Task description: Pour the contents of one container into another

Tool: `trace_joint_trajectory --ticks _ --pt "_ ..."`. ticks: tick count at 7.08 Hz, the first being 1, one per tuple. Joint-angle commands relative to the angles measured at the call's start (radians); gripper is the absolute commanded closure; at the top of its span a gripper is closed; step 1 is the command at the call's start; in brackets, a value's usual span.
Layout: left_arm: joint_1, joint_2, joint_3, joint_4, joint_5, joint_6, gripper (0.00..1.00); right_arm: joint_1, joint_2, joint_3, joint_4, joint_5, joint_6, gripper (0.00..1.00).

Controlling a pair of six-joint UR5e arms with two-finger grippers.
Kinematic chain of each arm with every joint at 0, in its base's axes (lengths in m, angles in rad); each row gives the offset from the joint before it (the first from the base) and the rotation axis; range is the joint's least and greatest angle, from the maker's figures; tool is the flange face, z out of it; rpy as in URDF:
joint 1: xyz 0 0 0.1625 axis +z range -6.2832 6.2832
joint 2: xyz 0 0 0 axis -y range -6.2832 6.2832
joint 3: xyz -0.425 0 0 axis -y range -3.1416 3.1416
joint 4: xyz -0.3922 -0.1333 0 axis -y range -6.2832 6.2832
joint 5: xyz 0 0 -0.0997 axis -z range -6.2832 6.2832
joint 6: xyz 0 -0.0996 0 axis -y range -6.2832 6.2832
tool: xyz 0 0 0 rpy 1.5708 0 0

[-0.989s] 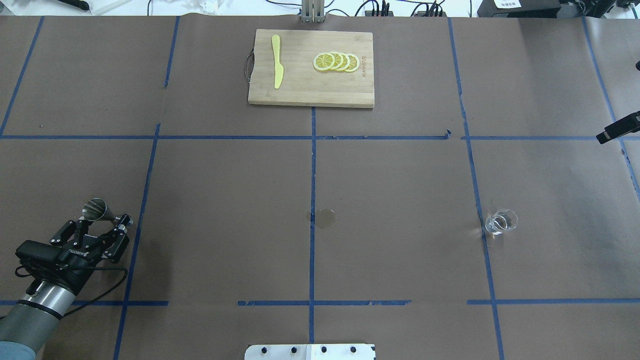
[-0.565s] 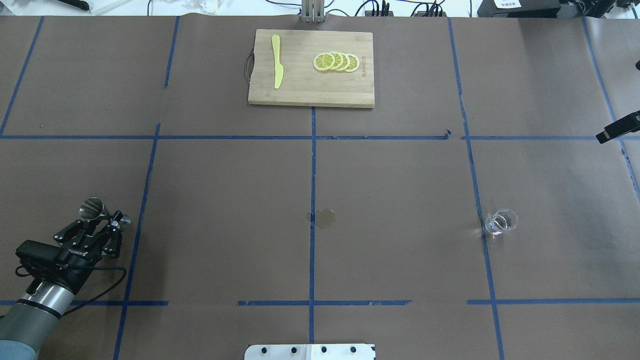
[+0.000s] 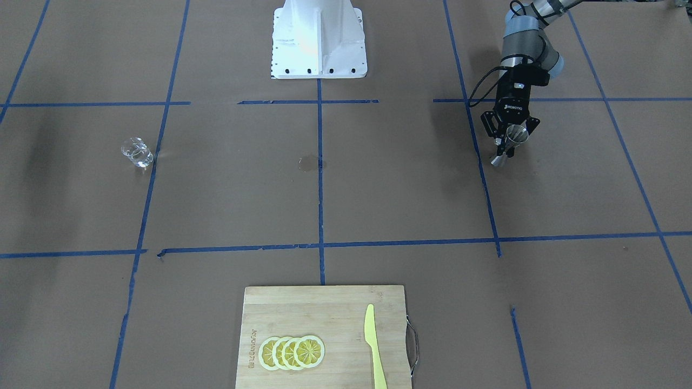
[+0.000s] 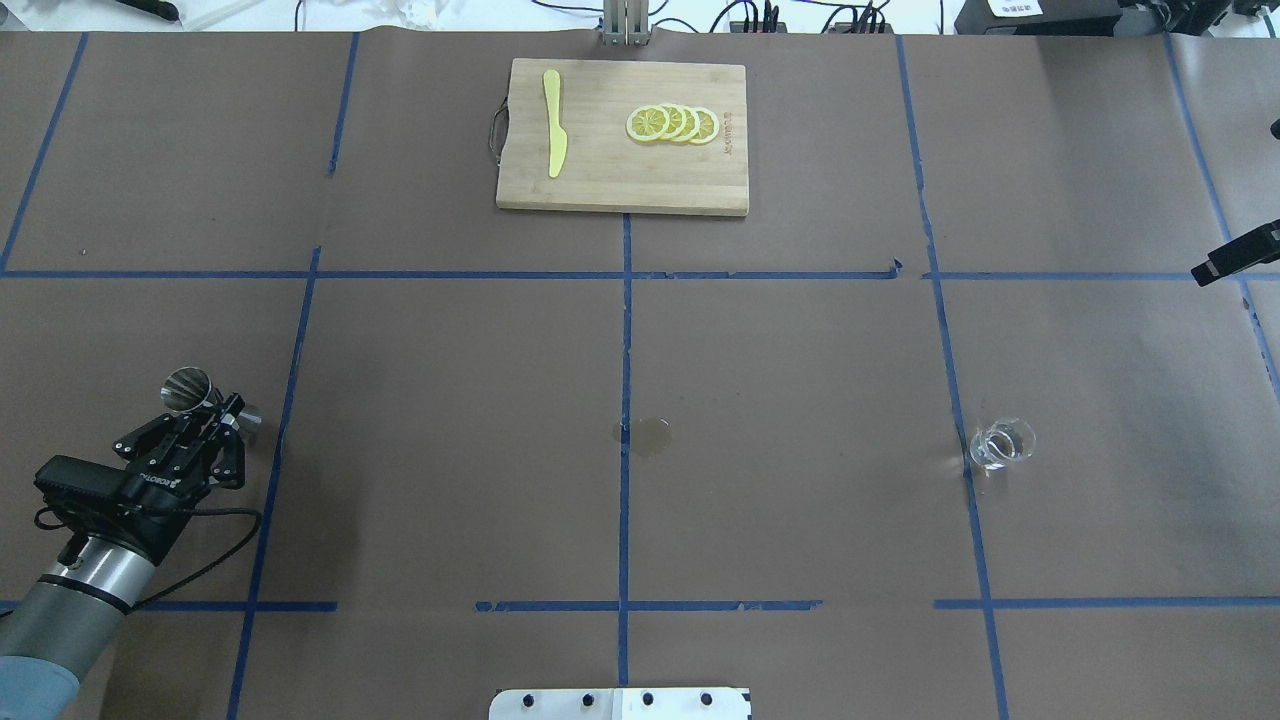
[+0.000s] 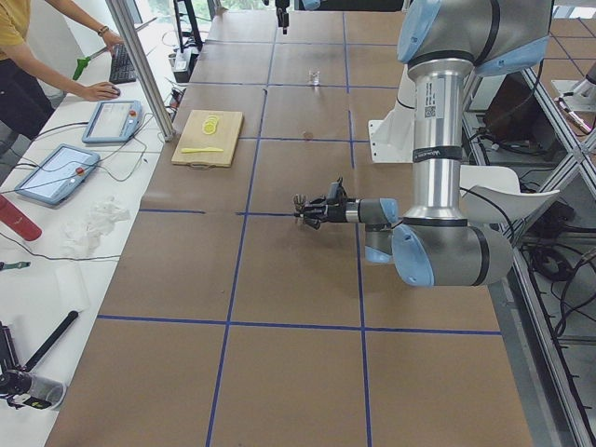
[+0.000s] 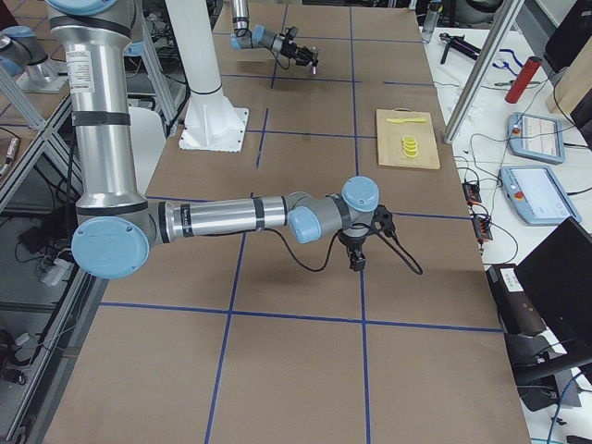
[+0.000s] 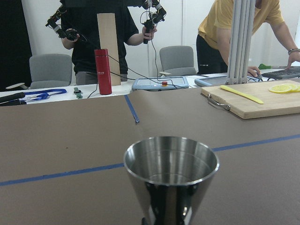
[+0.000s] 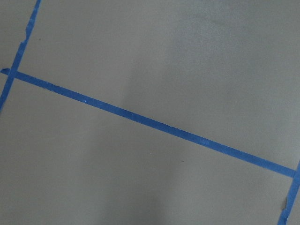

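The steel jigger (image 4: 190,391) is at the table's near left, its open cup filling the left wrist view (image 7: 171,172). My left gripper (image 4: 222,410) is shut on its narrow waist, seen also from across the table (image 3: 508,143). The jigger (image 3: 515,134) leans a little in that view. The clear glass tumbler (image 4: 1002,443) stands alone on the right side, next to a blue tape line (image 3: 137,152). My right gripper (image 4: 1236,257) hangs at the far right edge, well away from the tumbler. It is wide open, and its wrist view shows only taped table.
A wooden cutting board (image 4: 620,185) at the far middle carries lemon slices (image 4: 672,124) and a yellow plastic knife (image 4: 553,122). A small wet stain (image 4: 648,436) marks the table's centre. The robot's white base (image 3: 318,38) sits at the near edge.
My left gripper's fingers have closed from open onto the jigger's waist, and gripper and jigger have shifted slightly farther from the robot. The tumbler and right gripper have not moved.
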Motion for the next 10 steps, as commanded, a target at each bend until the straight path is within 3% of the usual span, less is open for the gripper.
trace_joint_trajectory --ticks 1,2,3,5,6,7,8,10 --pt "-0.003 -0.002 -0.036 -0.003 -0.009 0.006 1.0 -0.039 0.011 0.046 0.01 -0.01 0.037 0.0" --pt "-0.025 -0.002 -0.086 -0.009 -0.082 0.004 1.0 -0.099 0.007 0.09 0.086 -0.062 0.16 0.0" --pt "-0.041 -0.002 -0.117 -0.059 -0.154 0.004 1.0 -0.18 -0.016 0.118 0.248 -0.127 0.335 0.0" --pt "-0.042 -0.002 -0.113 -0.065 -0.153 0.006 1.0 -0.291 -0.081 0.152 0.482 -0.18 0.573 0.0" --pt "-0.04 -0.015 -0.131 -0.066 -0.153 0.01 1.0 -0.331 -0.151 0.233 0.53 -0.209 0.656 0.0" --pt "-0.043 -0.019 -0.131 -0.065 -0.158 0.083 1.0 -0.433 -0.212 0.343 0.532 -0.357 0.745 0.0" --pt "-0.046 -0.019 -0.133 -0.066 -0.153 0.11 1.0 -0.58 -0.258 0.411 0.532 -0.565 0.784 0.0" --pt "-0.057 -0.019 -0.131 -0.065 -0.153 0.113 1.0 -0.837 -0.341 0.486 0.532 -0.924 0.949 0.0"
